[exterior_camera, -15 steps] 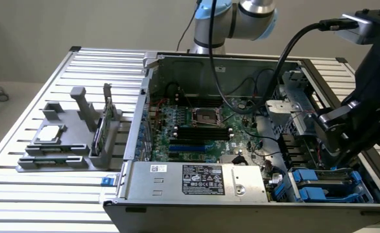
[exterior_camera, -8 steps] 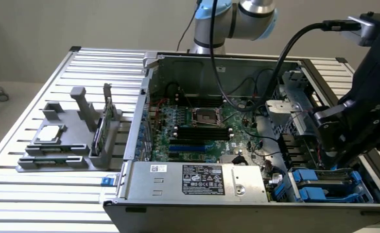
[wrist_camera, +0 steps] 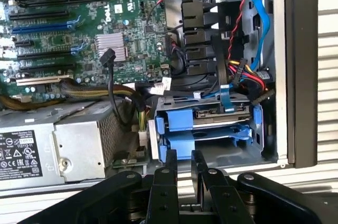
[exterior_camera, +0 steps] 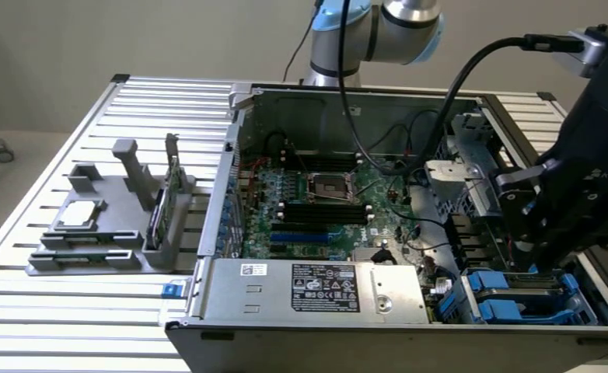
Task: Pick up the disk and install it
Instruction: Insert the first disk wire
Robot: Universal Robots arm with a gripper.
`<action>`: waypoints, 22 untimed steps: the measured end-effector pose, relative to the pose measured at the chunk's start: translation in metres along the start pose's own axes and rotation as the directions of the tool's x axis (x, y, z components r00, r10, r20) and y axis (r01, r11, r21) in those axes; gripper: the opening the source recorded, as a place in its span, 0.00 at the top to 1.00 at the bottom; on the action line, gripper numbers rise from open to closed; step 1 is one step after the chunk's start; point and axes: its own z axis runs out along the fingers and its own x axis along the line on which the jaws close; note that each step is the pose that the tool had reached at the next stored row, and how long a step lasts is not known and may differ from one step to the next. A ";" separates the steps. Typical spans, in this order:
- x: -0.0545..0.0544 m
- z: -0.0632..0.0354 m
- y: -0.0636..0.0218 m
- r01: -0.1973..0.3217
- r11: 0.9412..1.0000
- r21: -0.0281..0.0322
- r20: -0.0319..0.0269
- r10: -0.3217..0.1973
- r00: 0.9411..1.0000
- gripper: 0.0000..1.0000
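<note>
The disk [wrist_camera: 208, 121] sits in the drive cage at the corner of the computer case [exterior_camera: 244, 155], just beside the power supply [wrist_camera: 58, 145]. Its bright blue frame faces my gripper [wrist_camera: 184, 156]. In the exterior view the gripper [exterior_camera: 525, 263] hangs low over the blue frames, close to the case wall on the exterior view's right. My fingers [wrist_camera: 171, 168] stand close together with a narrow gap, and nothing is between them.

I judge the disk to be a stiff metal block, fairly heavy for its size, with smooth faces that could slip in a light pinch. The plastic frame probably flexes a little, and the drive inside will not forgive a knock. I would take hold on the blue frame's edges, not on the labelled face. Two blue frames seem to be stacked here, and I cannot tell whether the lower one carries a drive.

Room is tight. The cage walls hug the frame on both sides. The bundle of cables [wrist_camera: 240, 68], red, black and blue, crowds in just behind it, with a blue ribbon draped over the top. The case wall closes one flank and the power supply the other. I judge the only free path to be straight out of the case's open side, above the circuit board [exterior_camera: 315, 202], where nothing stands tall.
</note>
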 end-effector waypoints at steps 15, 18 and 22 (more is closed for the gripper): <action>-0.001 0.0106 0.0007 -0.245 0.970 0.008 -0.012 0.245 0.969 0.75; -0.007 0.0120 0.0017 -0.254 0.967 0.007 -0.013 0.254 0.967 0.75; -0.022 0.0133 0.0039 -0.257 0.966 0.007 -0.013 0.257 0.966 0.75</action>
